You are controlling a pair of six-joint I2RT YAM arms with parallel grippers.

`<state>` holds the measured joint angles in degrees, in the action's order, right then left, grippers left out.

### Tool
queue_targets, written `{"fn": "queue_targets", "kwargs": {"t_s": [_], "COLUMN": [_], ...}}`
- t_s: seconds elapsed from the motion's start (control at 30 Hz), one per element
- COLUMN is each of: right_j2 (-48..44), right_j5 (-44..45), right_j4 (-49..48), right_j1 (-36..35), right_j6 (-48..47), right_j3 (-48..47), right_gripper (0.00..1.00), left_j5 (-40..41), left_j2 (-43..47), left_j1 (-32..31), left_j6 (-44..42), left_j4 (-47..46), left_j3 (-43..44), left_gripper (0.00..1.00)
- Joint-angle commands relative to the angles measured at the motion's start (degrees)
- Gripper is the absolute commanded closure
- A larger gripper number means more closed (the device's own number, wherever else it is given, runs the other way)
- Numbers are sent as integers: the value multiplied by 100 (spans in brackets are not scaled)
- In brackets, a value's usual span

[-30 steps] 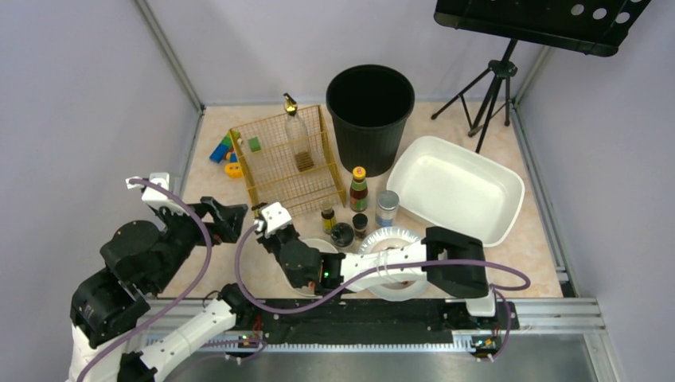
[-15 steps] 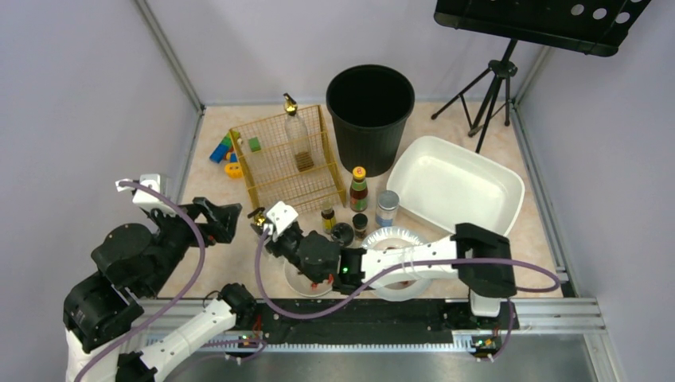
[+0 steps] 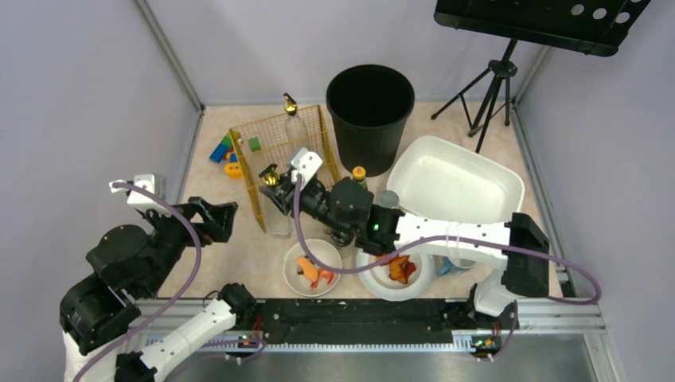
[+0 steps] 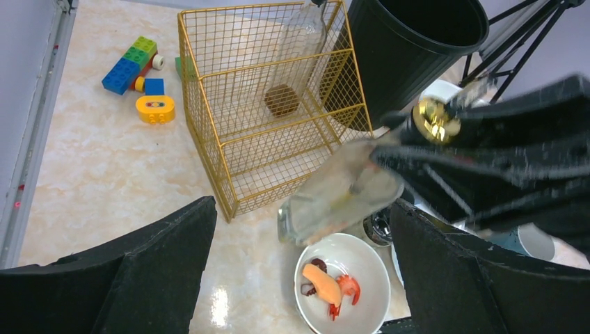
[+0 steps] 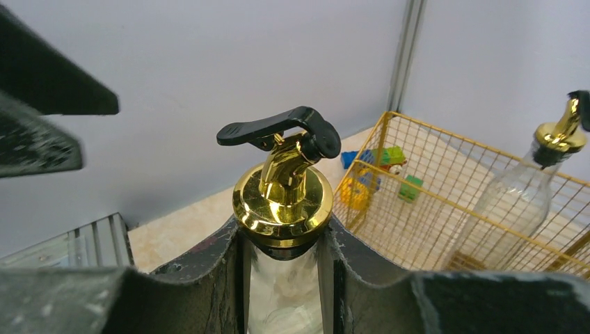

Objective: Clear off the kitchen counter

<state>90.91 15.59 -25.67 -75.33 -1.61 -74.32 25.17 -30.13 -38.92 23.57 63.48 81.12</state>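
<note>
Change: right arm has swung away from the near edge and up to the rack's (image 4: 292, 167) near-left corner, taking the bottle (image 4: 337, 195) along. A second ago it lay across the bowl (image 4: 362, 264) and plate (image 3: 374, 288). Both now show, on the near side of the rack. The bowl holds shrimp-like bits, the plate some browned, chicken-like pieces.

Right gripper (image 5: 280, 250): clamped on the bottle's neck, fingers snug under the gold pourer cap. Bottle is clear glass and hangs just outside the rack's near-left corner. Its base is off the counter (image 4: 104, 181).

Left gripper (image 3: 227, 220): fingers spread wide, holding nothing. It hovers well left of the rack's near-left corner and has hardly shifted in the last second.

Reading: the bottle looks bound for the rack, where a matching one (image 3: 294, 127) already stands at the far side. The carry is under way but the bottle is not yet placed. It must rise over the rack's rim to go in, and the wire is close to the glass here.

Counter: flat beige-peach top with faint marbling, under the rack and everything around it. Still busy. Toy bricks (image 3: 223, 151) lie just left of the rack. A black bin (image 3: 370, 103) is just right of its far corner. A white tub (image 3: 454, 187) sits further right. Small jars right of the rack are mostly hidden by the arm. Clearing looks far from done.
</note>
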Motion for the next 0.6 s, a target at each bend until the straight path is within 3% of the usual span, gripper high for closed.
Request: {"fn": "queue_targets", "kwargs": {"t_s": [0.0, 0.23, 0.57], "right_j2": [-351, -15, 976], "right_j5": [-1418, -2740, -3643], "right_j4": [-356, -378, -362], "right_j1": [750, 1326, 1728], "right_j6": [274, 188, -113], "right_j3": [-858, -1764, -3313], "right_gripper": [100, 100, 100], "left_j5": [17, -56, -182], "left_j2": [-85, -62, -4], "left_j1": [7, 7, 7], "left_j6": [-63, -52, -99], "left_j4": [-161, -243, -326], "left_j3": [95, -45, -250], "left_gripper": [1, 1, 1]}}
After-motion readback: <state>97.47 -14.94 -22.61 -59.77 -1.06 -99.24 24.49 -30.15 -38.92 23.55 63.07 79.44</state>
